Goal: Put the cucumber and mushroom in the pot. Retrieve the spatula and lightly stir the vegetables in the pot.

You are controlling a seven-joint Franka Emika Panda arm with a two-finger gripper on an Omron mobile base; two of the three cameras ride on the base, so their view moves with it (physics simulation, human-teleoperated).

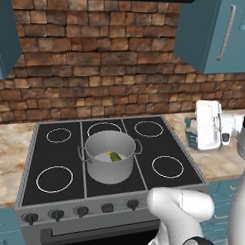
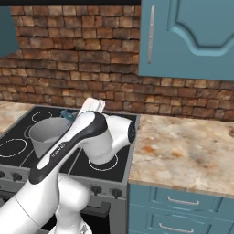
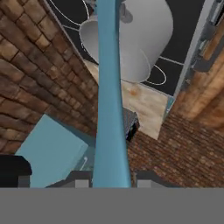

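Observation:
The steel pot (image 1: 110, 156) stands in the middle of the black stovetop (image 1: 53, 157). On its floor lies the green cucumber (image 1: 115, 157), and a tiny tan bit at its left end looks like the mushroom (image 1: 109, 152). My gripper (image 1: 191, 132) hovers over the right part of the stove, higher than the pot's rim and well clear of it. It is shut on the teal spatula (image 3: 109, 109), whose long handle runs up the hand view between the fingertips (image 3: 144, 177) towards the pot (image 3: 131, 39). The spatula's head shows beside the gripper. The right base view shows the pot (image 2: 48, 135) behind my arm.
A marble counter (image 2: 183, 151) stretches to the right of the stove, with teal drawers below it. Knobs (image 1: 81, 211) line the stove's front edge. Teal wall cabinets (image 1: 217, 33) hang above the counter against the brick wall.

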